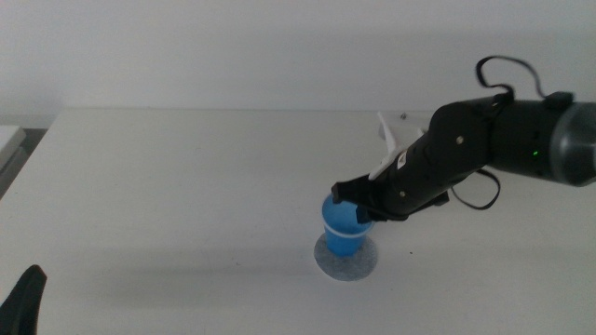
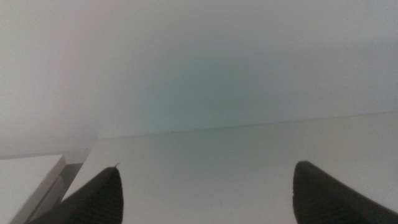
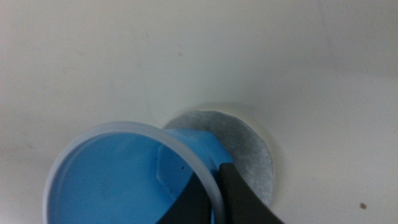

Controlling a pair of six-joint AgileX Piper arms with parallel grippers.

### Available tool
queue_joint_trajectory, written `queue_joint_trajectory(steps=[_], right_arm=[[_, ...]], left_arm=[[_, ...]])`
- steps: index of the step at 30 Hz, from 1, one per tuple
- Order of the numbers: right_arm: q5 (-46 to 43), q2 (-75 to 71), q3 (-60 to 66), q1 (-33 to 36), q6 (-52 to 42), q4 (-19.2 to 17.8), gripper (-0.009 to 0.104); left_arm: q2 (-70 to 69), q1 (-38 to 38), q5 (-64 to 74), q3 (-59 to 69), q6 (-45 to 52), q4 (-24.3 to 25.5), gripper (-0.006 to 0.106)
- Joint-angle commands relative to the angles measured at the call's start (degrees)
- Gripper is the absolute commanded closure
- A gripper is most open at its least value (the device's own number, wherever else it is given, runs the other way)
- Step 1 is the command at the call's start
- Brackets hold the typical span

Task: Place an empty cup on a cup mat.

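Note:
The blue cup (image 1: 342, 227) with a thin white rim is at the grey round cup mat (image 1: 347, 262) in the middle of the table, its base over the mat's centre. I cannot tell whether it rests on the mat or hangs just above it. My right gripper (image 1: 354, 201) is shut on the cup's rim. In the right wrist view one jaw is inside the cup (image 3: 118, 180) and one outside, with the mat (image 3: 239, 146) showing beyond it. The cup is empty. My left gripper (image 1: 23, 298) waits open at the table's near left corner.
A white piece is attached to the right arm's wrist. A white shelf (image 1: 7, 141) sits off the table's left edge and also shows in the left wrist view (image 2: 28, 177). The table edge (image 2: 249, 126) runs ahead of the left gripper (image 2: 205, 180).

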Motion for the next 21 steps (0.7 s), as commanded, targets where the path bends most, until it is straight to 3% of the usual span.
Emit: queue_joint_trajectory(steps=[1,8,10,21], right_arm=[[-0.6,1.1,0.4,0.2,0.3,-0.3,0.096],[0.1,3.2,0.4,0.2,0.7,-0.7,0.095],[2.2,2.5,0.1,0.2,1.0,-1.6,0.089],[3.0,-10.3,0.1,-0.1,-0.2,-2.2,0.023]], left_arm=[[-0.2,-0.1,-0.3,0.0,-0.2,0.0,0.007],[-0.2,-0.1,-0.3,0.0,-0.2,0.0,0.007],[-0.2,-0.1,-0.3,0.0,-0.2,0.0,0.007],[-0.2,-0.1,-0.3,0.0,-0.2,0.0,0.007]])
